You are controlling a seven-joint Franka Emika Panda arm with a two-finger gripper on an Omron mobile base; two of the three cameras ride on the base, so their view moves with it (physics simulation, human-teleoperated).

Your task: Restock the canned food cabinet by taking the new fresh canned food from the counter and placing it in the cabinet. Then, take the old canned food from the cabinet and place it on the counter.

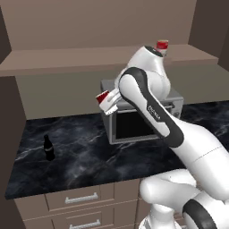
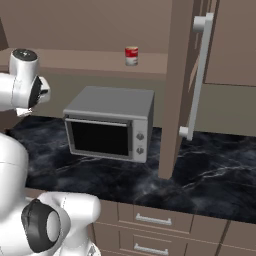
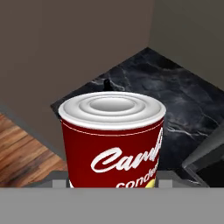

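Note:
My gripper point(image 1: 103, 98) is shut on the old canned food point(image 3: 111, 140), a dark maroon can with white script and a pale silvery lid. The can hangs in the air over the black marble counter point(image 1: 85, 152), left of the microwave's front. In the hand view, grey fingertips point(image 3: 57, 180) flank the can's base. The new fresh canned food point(image 2: 131, 55), with its red upper band and white lower half, stands upright on the shelf board of the brown cabinet point(image 1: 67, 60); it also peeks out behind my arm point(image 1: 162, 45).
A grey microwave point(image 2: 107, 122) sits on the counter under the shelf. A small dark bottle point(image 1: 48, 148) stands at the counter's left. The open cabinet door point(image 2: 177, 90), with a white handle point(image 2: 199, 75), juts out to the microwave's right. Drawers point(image 2: 152, 219) lie below.

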